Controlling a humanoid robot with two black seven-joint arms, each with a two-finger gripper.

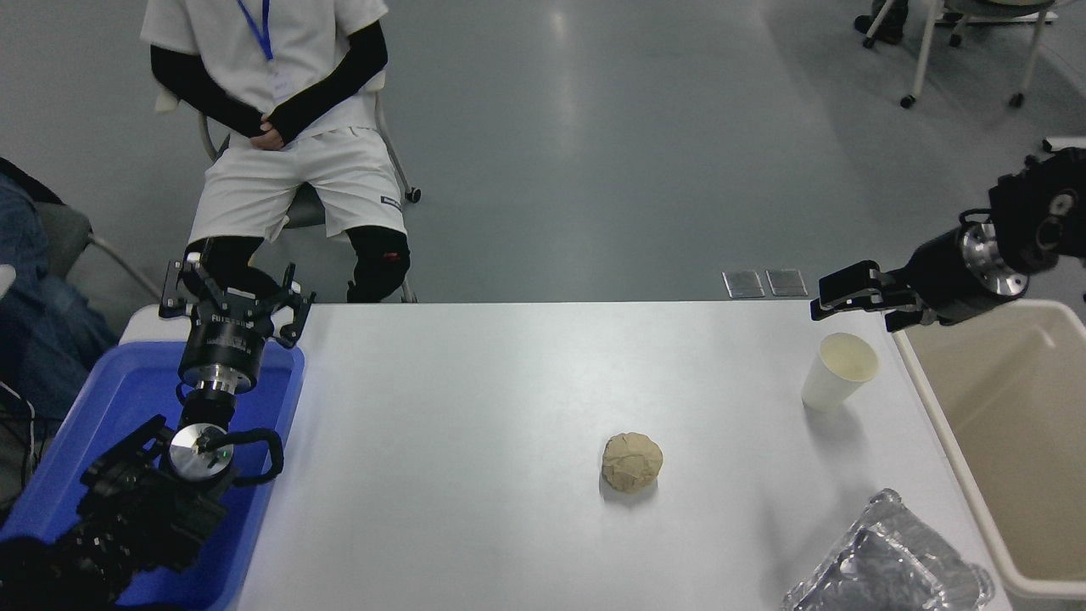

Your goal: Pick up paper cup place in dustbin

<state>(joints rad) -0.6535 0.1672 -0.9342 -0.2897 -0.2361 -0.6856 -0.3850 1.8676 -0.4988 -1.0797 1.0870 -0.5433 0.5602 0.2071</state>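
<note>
Your right gripper (836, 293) hangs above the table's far right edge, fingers pointing left; whether they are apart or together cannot be told from this angle, and nothing is in them. Just below and near it the paper cup (836, 371) stands upright on the white table (475, 407), untouched. The dustbin (933, 399) sits close beside the cup, to its right. Nothing done yet: grasp, lift and drop all remain. Left gripper (233, 293) parked over the blue tray (102, 399), fingers spread.
</note>
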